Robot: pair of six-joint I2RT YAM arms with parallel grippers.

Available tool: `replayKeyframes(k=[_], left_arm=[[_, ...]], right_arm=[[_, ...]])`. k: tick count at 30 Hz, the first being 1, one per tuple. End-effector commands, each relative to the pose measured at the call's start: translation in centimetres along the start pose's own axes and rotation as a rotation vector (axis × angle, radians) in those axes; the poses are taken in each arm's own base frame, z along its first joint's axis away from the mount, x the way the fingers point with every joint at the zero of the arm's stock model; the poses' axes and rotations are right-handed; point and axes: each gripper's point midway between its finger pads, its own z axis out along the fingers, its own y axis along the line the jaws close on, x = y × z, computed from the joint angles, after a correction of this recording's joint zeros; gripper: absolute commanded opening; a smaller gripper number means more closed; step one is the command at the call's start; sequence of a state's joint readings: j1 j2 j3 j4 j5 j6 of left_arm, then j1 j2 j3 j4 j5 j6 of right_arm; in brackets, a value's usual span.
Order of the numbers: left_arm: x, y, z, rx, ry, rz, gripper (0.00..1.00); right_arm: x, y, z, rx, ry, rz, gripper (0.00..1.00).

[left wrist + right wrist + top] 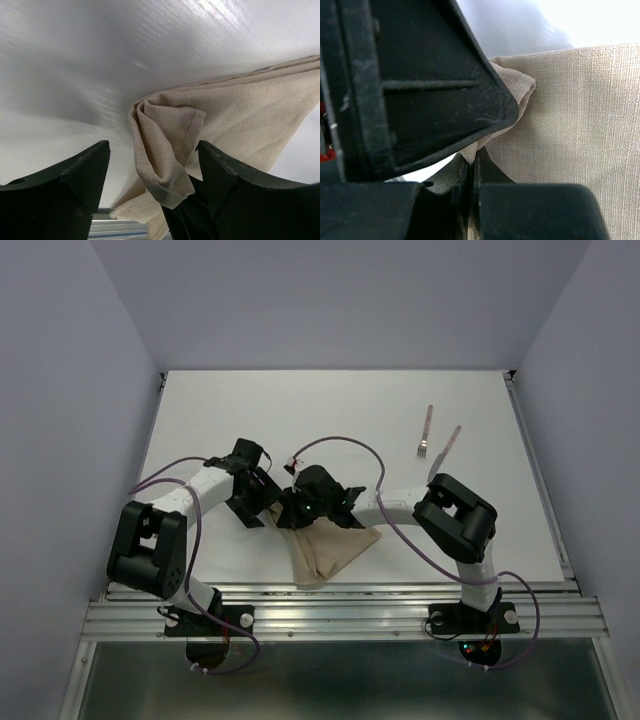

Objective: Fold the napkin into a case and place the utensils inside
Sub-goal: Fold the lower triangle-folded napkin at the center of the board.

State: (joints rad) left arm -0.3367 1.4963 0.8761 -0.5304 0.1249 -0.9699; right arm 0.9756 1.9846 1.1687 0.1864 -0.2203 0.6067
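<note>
From my station, the napkin [330, 548] lies folded in loose layers near the front edge of the table [250, 410], wide at its far side and narrowing toward the arm bases. It is a flat, wrinkled bundle, and I can't make out a finished pocket in it. The fork [427, 432] and knife [446, 450] lie side by side on the bare tabletop, beyond the napkin and to its right, well apart from it, with their handles pointing away from it. Both arms bend inward and meet at the napkin's far left corner. The left arm's elbow sits to the napkin's left and its forearm reaches right. The right arm's elbow sits to the napkin's right and its forearm stretches left along the napkin's far edge. The right gripper [472, 170] has its jaws pressed together with a fold of the cloth pinched in the thin seam between them. That lifts the corner into a small rolled bunch. The left gripper [152, 145] stands wide open with the raised bunch in the gap between its fingers [75, 180]. I see neither of its pads pressing the cloth.
</note>
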Motion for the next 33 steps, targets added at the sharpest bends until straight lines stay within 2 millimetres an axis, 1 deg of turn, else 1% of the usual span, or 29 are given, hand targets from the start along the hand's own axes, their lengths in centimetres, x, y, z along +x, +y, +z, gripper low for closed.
replayKeyframes(k=[1,3,5,6,7,9,10,12,13,15,16,21,22,25,26,27,28,29,30,31,33], left_arm=[[0.0,-0.5,-1.1,0.040,-0.010,0.020,0.84],[0.0,-0.6,-1.3,0.047,-0.017,0.021,0.85],[-0.2,-0.8,-1.7,0.061,-0.029,0.022,0.86],[-0.4,-0.9,-1.9,0.065,-0.036,0.021,0.86],[-0.7,-1.1,-2.2,0.075,-0.045,0.023,0.86],[-1.0,-1.0,-2.5,0.078,-0.057,0.017,0.86],[-1.1,-1.2,-2.7,0.087,-0.063,0.017,0.86],[-1.5,-1.3,-2.9,0.102,-0.072,0.013,0.86],[-1.5,-1.5,-3.2,0.116,-0.078,0.016,0.86],[-1.6,-1.7,-3.3,0.133,-0.083,0.014,0.86],[-1.6,-1.9,-3.4,0.147,-0.086,0.014,0.86],[-2.1,-1.8,-4.1,0.168,-0.135,0.010,0.83],[-2.2,-1.7,-4.3,0.175,-0.147,0.009,0.81],[-2.4,-1.3,-4.5,0.180,-0.176,0.009,0.68],[-2.5,-1.0,-4.4,0.174,-0.186,0.011,0.55],[-2.4,-0.8,-4.2,0.174,-0.191,0.015,0.44],[-2.4,-0.5,-4.3,0.173,-0.199,0.019,0.37],[-2.4,0.0,-4.0,0.158,-0.202,0.016,0.27],[-2.4,0.3,-3.9,0.147,-0.205,0.014,0.02],[-2.2,0.9,-3.6,0.128,-0.204,0.013,0.00],[-1.8,1.4,-2.9,0.118,-0.190,0.020,0.00]], right_arm=[[-1.3,1.7,-0.3,-0.120,-0.035,0.047,0.01],[-1.3,1.3,-0.6,-0.153,-0.028,0.077,0.01],[-1.1,1.4,-0.8,-0.182,-0.018,0.107,0.01],[-1.5,1.2,-0.9,-0.195,-0.029,0.118,0.01],[-0.9,1.4,-1.0,-0.214,-0.007,0.135,0.01],[-1.4,0.9,-1.3,-0.236,-0.018,0.159,0.01],[-1.0,0.8,-1.3,-0.245,-0.009,0.168,0.01],[-0.9,0.9,-1.4,-0.280,0.004,0.185,0.01],[-1.1,0.6,-1.4,-0.285,0.006,0.202,0.01],[-0.4,0.8,-1.3,-0.315,0.032,0.214,0.01],[-0.5,0.5,-1.3,-0.318,0.032,0.226,0.01],[0.3,0.3,-1.1,-0.351,0.067,0.272,0.01],[0.0,-0.1,-1.1,-0.347,0.063,0.280,0.01],[0.5,-0.1,-0.9,-0.356,0.088,0.295,0.01],[0.3,-0.4,-0.9,-0.366,0.088,0.303,0.01],[0.5,-0.4,-0.9,-0.369,0.093,0.310,0.01],[0.8,-0.6,-0.8,-0.368,0.099,0.316,0.01],[0.8,-0.6,-0.8,-0.371,0.102,0.326,0.01],[0.9,-0.5,-0.8,-0.379,0.102,0.324,0.01],[1.0,-0.5,-0.8,-0.379,0.105,0.328,0.01],[1.0,-0.5,-0.8,-0.381,0.105,0.328,0.01]])
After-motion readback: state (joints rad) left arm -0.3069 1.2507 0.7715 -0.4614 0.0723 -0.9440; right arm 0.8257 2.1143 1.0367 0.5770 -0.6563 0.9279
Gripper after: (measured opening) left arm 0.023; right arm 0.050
